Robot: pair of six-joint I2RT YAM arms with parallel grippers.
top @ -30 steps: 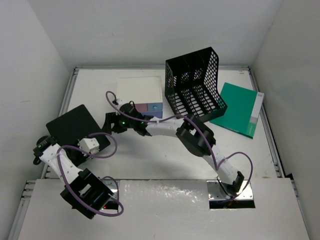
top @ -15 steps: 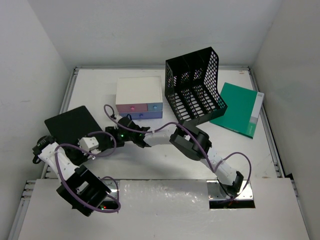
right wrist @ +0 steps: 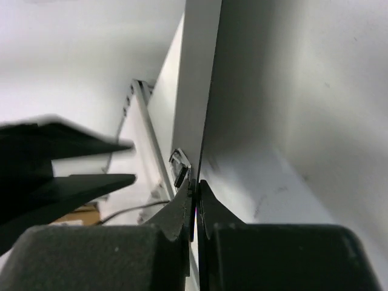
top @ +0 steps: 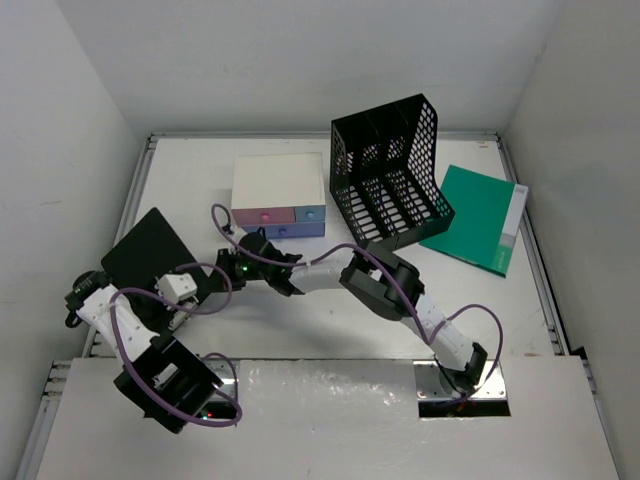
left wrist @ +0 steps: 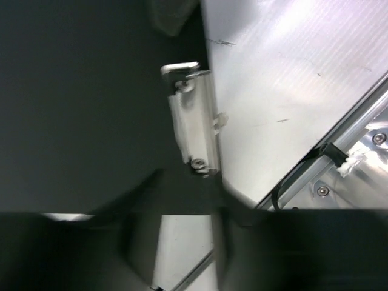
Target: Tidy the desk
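A black clipboard lies at the left of the white desk, tilted, with one corner towards the left wall. My right gripper reaches across to it from the right. In the right wrist view its jaws are shut on the clipboard's thin edge, just below the metal clip. My left gripper sits at the board's near edge. Seen from the left wrist, its fingers stand apart with white desk between them, and the clipboard and its clip lie just beyond.
A cream-topped box with pink and blue drawers stands behind the arms. A black mesh file holder is to its right, with a green folder beyond that. The desk's metal rail runs close by the left gripper.
My right gripper has come away from the drawer box to the clipboard and shut on its edge. The left jaws have widened. The clipboard has turned and shifted slightly.
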